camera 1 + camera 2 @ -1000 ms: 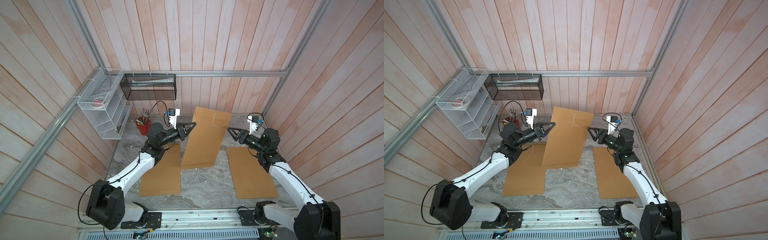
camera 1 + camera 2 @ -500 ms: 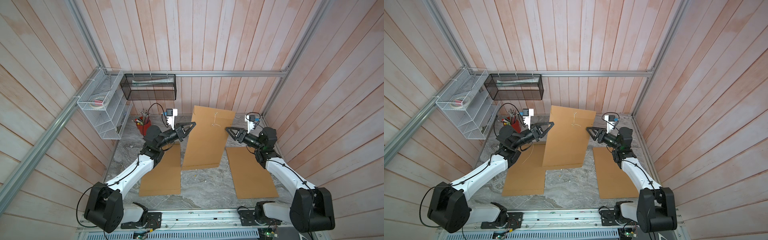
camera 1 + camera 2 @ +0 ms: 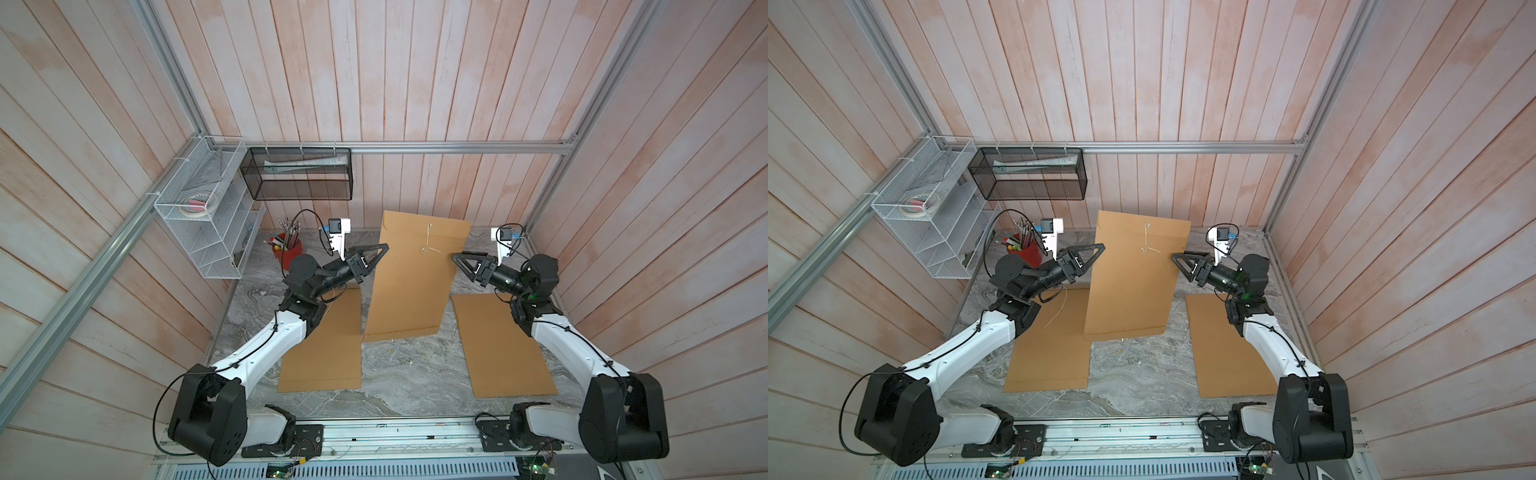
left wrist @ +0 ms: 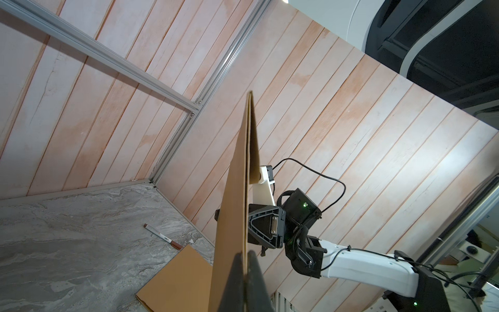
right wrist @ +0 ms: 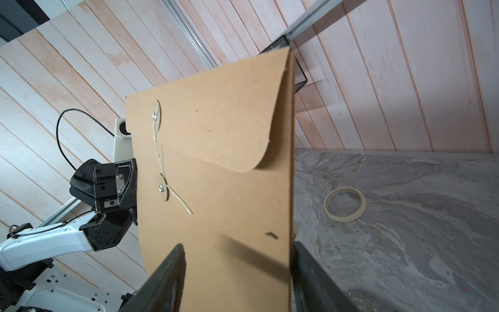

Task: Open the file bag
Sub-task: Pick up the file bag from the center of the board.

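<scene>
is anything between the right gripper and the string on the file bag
Nothing visible. The open right gripper straddles one edge of the file bag; only bare paper lies between it and the string. The left gripper clamps the opposite edge, clear of that path.

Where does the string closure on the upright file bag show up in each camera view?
Top view: string closure, near the centre.
Top view: string closure, near the centre.
Left wrist: hidden; file bag seen edge-on.
Right wrist: string closure, left of centre.
Shared landmark: left end effector pinching the bag's edge.
</scene>
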### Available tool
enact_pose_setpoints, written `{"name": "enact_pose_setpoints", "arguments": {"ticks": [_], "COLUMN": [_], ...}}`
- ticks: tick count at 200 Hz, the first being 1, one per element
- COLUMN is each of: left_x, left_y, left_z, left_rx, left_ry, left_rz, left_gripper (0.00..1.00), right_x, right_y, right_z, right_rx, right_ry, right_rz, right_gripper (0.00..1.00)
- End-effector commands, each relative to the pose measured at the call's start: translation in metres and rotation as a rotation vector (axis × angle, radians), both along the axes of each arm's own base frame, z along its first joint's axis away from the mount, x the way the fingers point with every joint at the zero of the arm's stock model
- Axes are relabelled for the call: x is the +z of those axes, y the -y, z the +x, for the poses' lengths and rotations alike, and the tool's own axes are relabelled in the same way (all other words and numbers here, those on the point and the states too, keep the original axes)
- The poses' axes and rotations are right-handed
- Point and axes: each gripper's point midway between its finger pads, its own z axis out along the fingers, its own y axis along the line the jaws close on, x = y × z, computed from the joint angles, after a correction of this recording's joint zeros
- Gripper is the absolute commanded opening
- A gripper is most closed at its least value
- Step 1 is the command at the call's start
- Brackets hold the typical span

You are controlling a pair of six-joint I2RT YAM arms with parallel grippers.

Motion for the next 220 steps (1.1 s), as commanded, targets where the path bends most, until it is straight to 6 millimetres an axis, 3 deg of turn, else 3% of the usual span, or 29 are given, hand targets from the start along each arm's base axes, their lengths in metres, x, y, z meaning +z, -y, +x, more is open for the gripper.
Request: {"name": "enact_pose_setpoints", "arguments": {"ticks": [1,79,142,183,220], "left_x": [0.002,0.012,0.015,0.016,0.008], "left_y": [-0.002,-0.006,-0.009,-0.01,-0.012], "left_z": [-0.005,-0.019,-0.025,-0.028,-0.02], "left_rx": [-0.025,-0.052,-0.067,-0.071,-0.051], "left_ry": [0.012,0.032,0.04,0.045,0.024], "left_rz": [-0.023,-0.041,-0.065,-0.069,-0.06], "left_gripper": [0.0,0.0,0.0,0.0,0.0], "right_x": [0.031,0.027,0.03,0.034,0.042], "right_y": [-0.006,-0.005,-0.012,-0.019,-0.029], "right_z": [-0.019,0.008,0.011,0.001,-0.023], "right_rx": [0.067,0.015,0.085,0.167,0.25], "right_ry": [0.123,0.14,0.159,0.172,0.22], "right_rz": [-0.007,-0.049,-0.039,-0.022,-0.035], "right_gripper": [0.62,0.68,0.69,0.69,0.56]}}
